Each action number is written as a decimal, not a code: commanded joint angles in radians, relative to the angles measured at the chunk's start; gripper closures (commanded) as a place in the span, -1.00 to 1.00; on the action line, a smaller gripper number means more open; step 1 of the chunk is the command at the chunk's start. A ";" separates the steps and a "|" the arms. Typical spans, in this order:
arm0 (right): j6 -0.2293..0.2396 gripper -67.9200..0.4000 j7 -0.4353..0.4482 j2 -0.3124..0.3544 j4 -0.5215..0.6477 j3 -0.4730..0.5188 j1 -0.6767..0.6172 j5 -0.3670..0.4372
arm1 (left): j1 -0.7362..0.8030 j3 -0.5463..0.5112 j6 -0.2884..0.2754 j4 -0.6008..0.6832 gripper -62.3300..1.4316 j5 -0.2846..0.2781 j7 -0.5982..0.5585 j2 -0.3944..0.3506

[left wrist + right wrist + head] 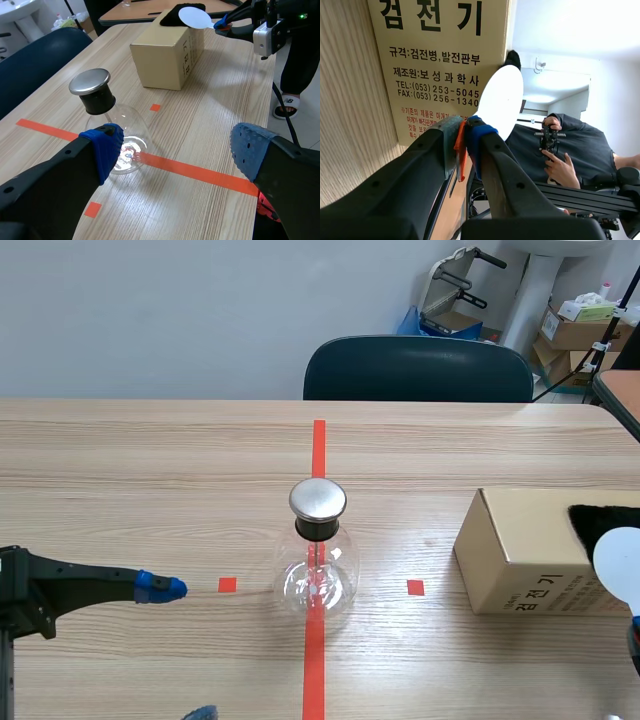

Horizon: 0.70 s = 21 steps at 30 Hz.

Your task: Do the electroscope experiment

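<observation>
The electroscope, a round glass flask [317, 575] with a metal cap [318, 499], stands on the red tape line at the table's middle. My left gripper [182, 650] is open, low at the left. In the left wrist view the flask [122, 137] sits just beyond the left pad [105, 147], outside the gap. My right gripper [462, 125] is shut on the orange-red handle [461, 150] of a white disc paddle [500, 102]. The paddle [620, 565] hangs in front of the cardboard box [530, 550], near the black fur [600, 520] on the box's top.
A dark chair [418, 370] stands behind the far table edge. Boxes and equipment [575, 325] fill the back right corner. A person's hand [560, 167] shows in the right wrist view beyond the table. Small red tape squares [415, 587] mark the table.
</observation>
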 commanded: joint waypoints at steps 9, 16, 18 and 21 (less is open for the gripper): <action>-0.046 0.96 -0.007 0.014 0.009 0.004 -0.005 0.000 | 0.008 -0.003 -0.002 0.020 -0.51 -0.006 -0.009 0.010; -0.046 0.96 -0.007 0.014 0.009 0.004 -0.005 0.000 | 0.008 -0.003 -0.002 0.020 -0.51 -0.006 0.010 0.010; -0.046 0.96 -0.007 0.014 0.009 0.004 -0.005 0.000 | 0.008 -0.003 -0.002 0.020 -0.51 -0.006 0.011 0.010; -0.046 0.96 -0.008 0.014 0.009 0.004 -0.005 0.001 | 0.008 -0.003 -0.001 0.020 -0.51 -0.006 0.037 0.027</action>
